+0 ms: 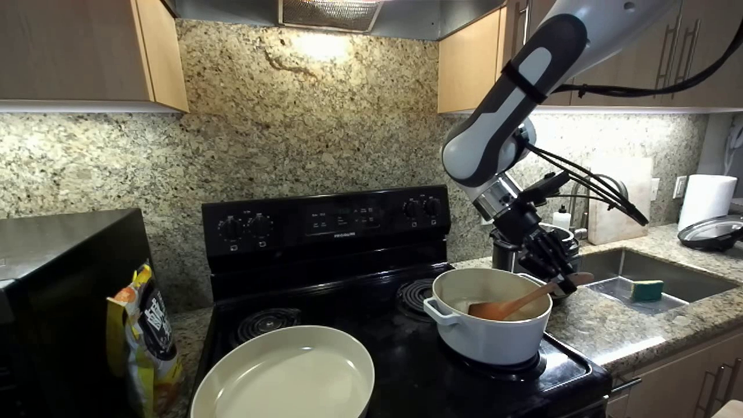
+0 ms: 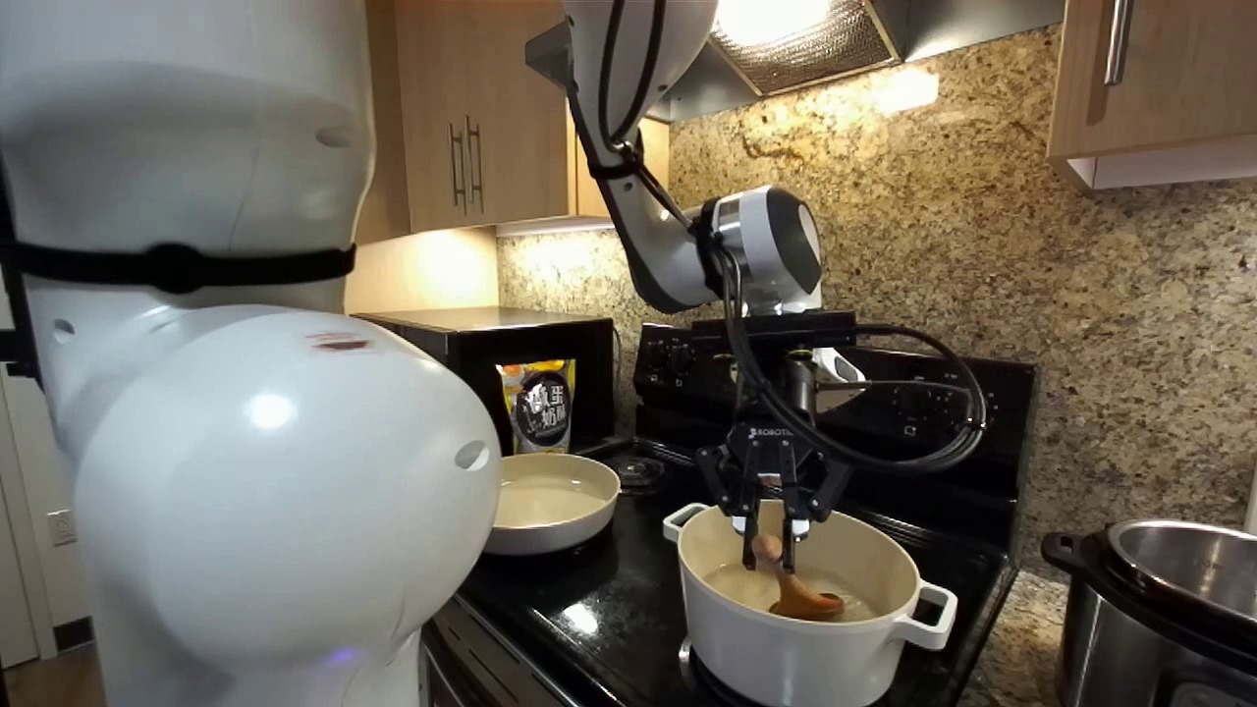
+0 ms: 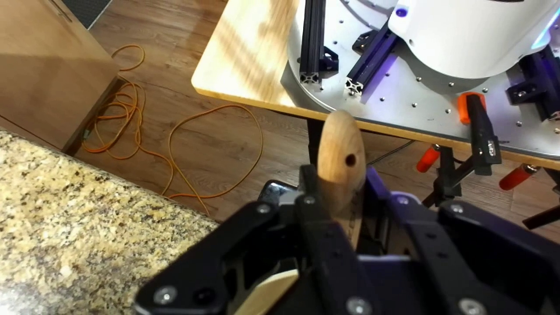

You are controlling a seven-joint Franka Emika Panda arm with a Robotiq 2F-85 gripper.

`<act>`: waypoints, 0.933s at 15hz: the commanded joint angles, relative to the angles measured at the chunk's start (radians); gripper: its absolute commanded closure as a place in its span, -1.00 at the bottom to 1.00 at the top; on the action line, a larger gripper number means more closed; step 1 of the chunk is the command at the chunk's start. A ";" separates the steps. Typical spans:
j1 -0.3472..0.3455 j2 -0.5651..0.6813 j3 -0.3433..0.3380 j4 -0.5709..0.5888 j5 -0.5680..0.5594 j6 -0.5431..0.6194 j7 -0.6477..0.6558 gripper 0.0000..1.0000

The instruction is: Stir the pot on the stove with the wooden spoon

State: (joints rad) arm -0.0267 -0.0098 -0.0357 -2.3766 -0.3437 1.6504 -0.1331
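The white pot (image 1: 493, 342) stands on a front burner of the black stove (image 1: 400, 360); the pot also shows in an exterior view (image 2: 786, 658). The wooden spoon (image 1: 514, 306) leans in it, bowl end low inside near the contents, handle slanting up over the rim. My gripper (image 1: 566, 283) is shut on the upper handle, just outside the rim. In an exterior view the gripper (image 2: 770, 560) points down with the spoon (image 2: 800, 599) between its fingers. In the wrist view the handle end (image 3: 340, 153) sticks out beyond the fingertips (image 3: 341, 179). The pot is mostly out of view there.
A large shallow pale dish (image 1: 296, 371) stands on the stove left of the pot. The taller steel pot (image 2: 1110, 628) stands on the counter close by, behind the gripper. The stove's raised back panel (image 1: 325, 220) and the sink (image 1: 702, 281) are near. A snack bag (image 2: 540, 407) stands by a black microwave.
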 commanded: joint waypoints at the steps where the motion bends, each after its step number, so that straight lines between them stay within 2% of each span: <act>1: 0.023 0.018 0.026 0.011 -0.008 -0.027 -0.005 0.86; 8: 0.057 -0.027 0.062 -0.036 -0.031 -0.055 -0.022 0.86; 14: 0.046 -0.059 0.048 -0.064 -0.072 -0.111 -0.026 0.86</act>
State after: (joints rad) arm 0.0291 -0.0143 0.0174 -2.3985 -0.3839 1.5673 -0.1346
